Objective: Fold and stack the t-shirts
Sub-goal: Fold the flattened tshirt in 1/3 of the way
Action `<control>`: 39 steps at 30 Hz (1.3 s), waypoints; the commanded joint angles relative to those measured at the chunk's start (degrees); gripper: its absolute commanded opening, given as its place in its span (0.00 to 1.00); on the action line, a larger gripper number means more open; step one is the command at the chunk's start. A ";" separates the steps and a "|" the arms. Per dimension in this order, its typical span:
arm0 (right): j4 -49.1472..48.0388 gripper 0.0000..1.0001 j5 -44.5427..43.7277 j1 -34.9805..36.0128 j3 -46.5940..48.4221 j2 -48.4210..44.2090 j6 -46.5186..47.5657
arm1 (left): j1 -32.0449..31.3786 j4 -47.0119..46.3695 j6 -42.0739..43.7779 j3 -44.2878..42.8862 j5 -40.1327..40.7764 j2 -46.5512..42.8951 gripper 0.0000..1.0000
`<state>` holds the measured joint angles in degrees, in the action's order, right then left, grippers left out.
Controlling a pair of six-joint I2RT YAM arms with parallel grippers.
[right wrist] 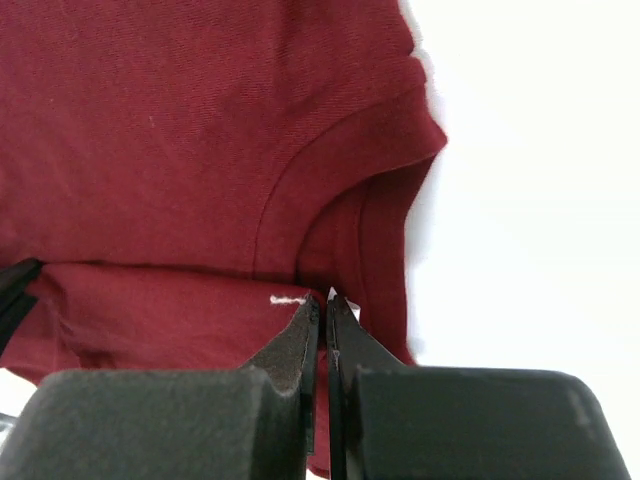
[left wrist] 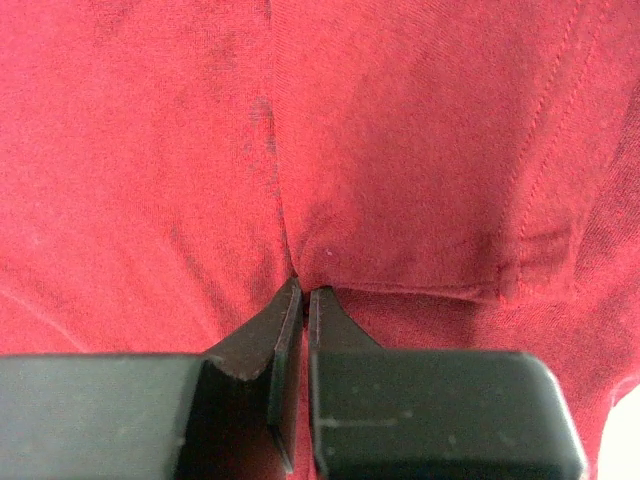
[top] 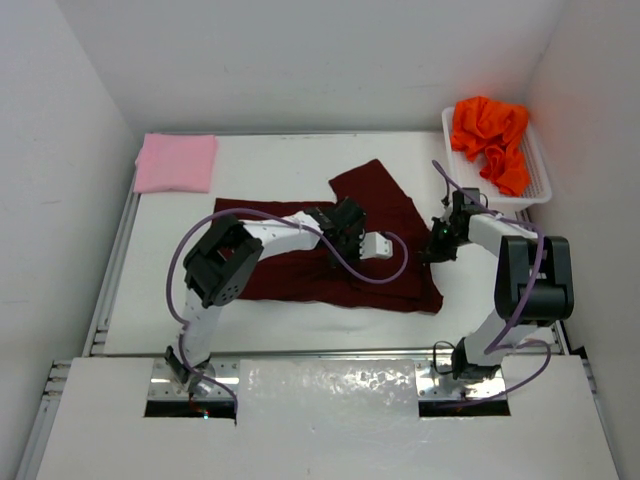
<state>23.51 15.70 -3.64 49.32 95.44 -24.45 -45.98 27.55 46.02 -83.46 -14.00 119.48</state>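
Note:
The dark maroon t-shirt [top: 370, 255] lies spread mid-table, part folded, one flap reaching back. My left gripper [top: 345, 228] sits over its middle, shut on a pinch of the maroon cloth [left wrist: 300, 200]. My right gripper [top: 437, 250] is at the shirt's right edge, shut on the maroon cloth by the collar and sleeve [right wrist: 330, 250]. The light pink t-shirt [top: 177, 162] lies folded at the back left. The bright orange t-shirt [top: 490, 138] is bunched in the basket at the back right.
The white lattice basket [top: 540, 175] stands at the back right corner. White walls close in the table on the left, back and right. A purple cable loops over the shirt from my left arm.

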 commanded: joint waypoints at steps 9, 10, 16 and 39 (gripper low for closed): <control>1.01 0.38 -1.90 -0.23 6.39 -0.24 6.16 | 1.68 2.75 -4.44 -3.44 -0.59 0.40 0.56; 1.62 0.42 -2.17 -0.23 7.01 -1.21 6.60 | 1.68 3.64 -4.88 -4.51 -0.59 0.31 0.66; 11.20 0.58 -7.26 -0.23 10.62 -8.68 8.28 | 1.85 11.11 -5.76 -12.33 1.60 -4.77 1.00; 7.00 0.65 2.05 -5.15 -20.40 -25.74 -0.51 | 39.82 14.57 16.65 42.40 8.09 -49.79 0.78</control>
<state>34.22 15.31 -8.49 30.61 70.32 -22.79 -6.15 50.28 58.11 -41.89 -7.05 71.07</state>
